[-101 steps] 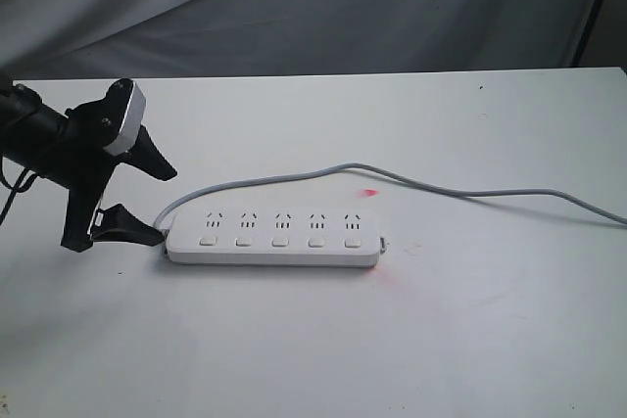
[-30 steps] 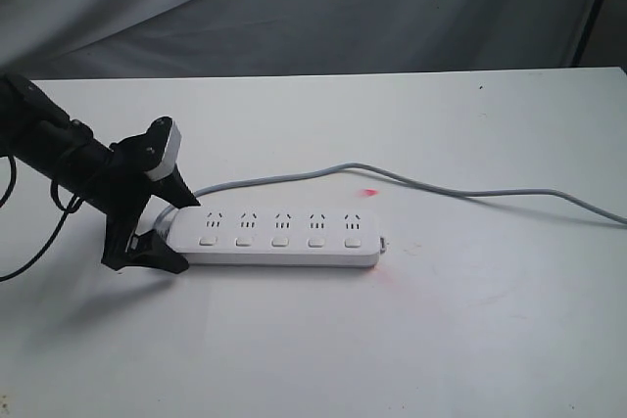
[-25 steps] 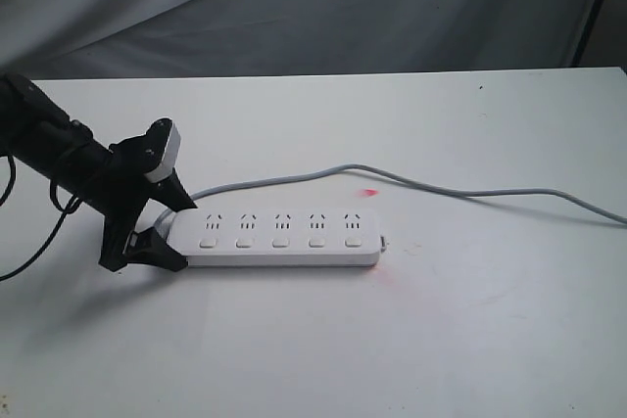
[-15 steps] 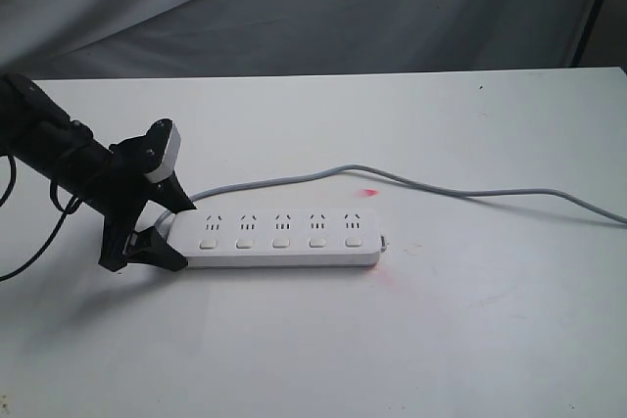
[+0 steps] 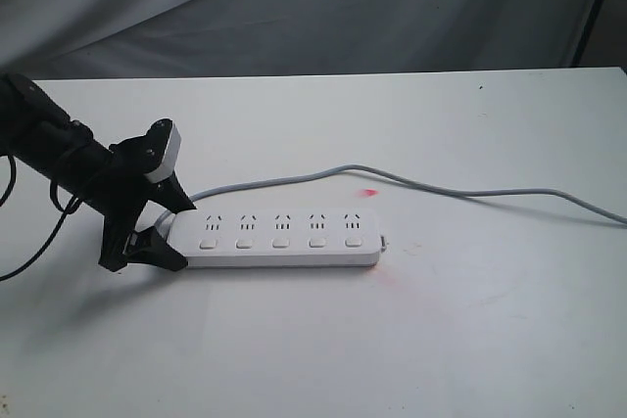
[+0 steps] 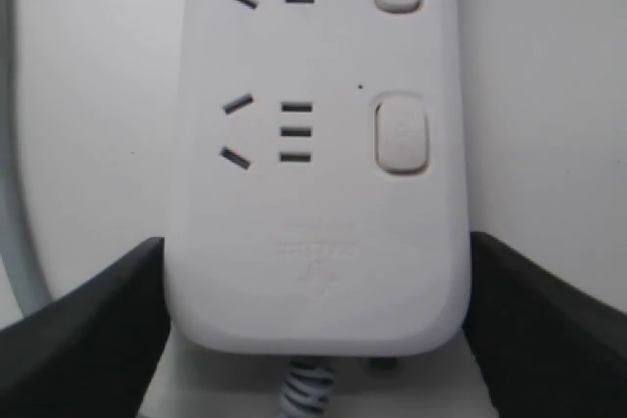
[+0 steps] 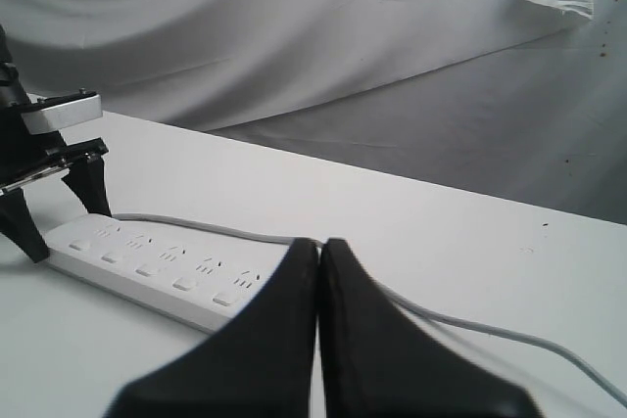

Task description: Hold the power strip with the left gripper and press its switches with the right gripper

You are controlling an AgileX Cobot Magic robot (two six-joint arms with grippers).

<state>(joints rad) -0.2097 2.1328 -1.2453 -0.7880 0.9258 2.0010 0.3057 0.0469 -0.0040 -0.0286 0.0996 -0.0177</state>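
The white power strip [image 5: 294,254] lies flat near the middle of the table, its row of switches [image 5: 280,240] facing the front edge. My left gripper [image 5: 184,234] straddles its left, cord end. In the left wrist view the black jaws press on both long sides of the power strip [image 6: 313,242], with the nearest switch [image 6: 402,132] just beyond them. My right gripper [image 7: 319,242] is shut with nothing in it. It hangs above the table off the strip's [image 7: 157,256] right end and is outside the exterior view.
The thin grey cord [image 5: 460,193] loops from the strip's left end behind it and runs off the table's right edge. A small red light spot [image 5: 369,192] lies behind the strip. Grey cloth hangs behind the table, and a black pole [image 5: 593,7] stands at the far right.
The left gripper came in from the left and its jaws narrowed onto the strip's end. For the last half second nothing moves. The right gripper stays shut.
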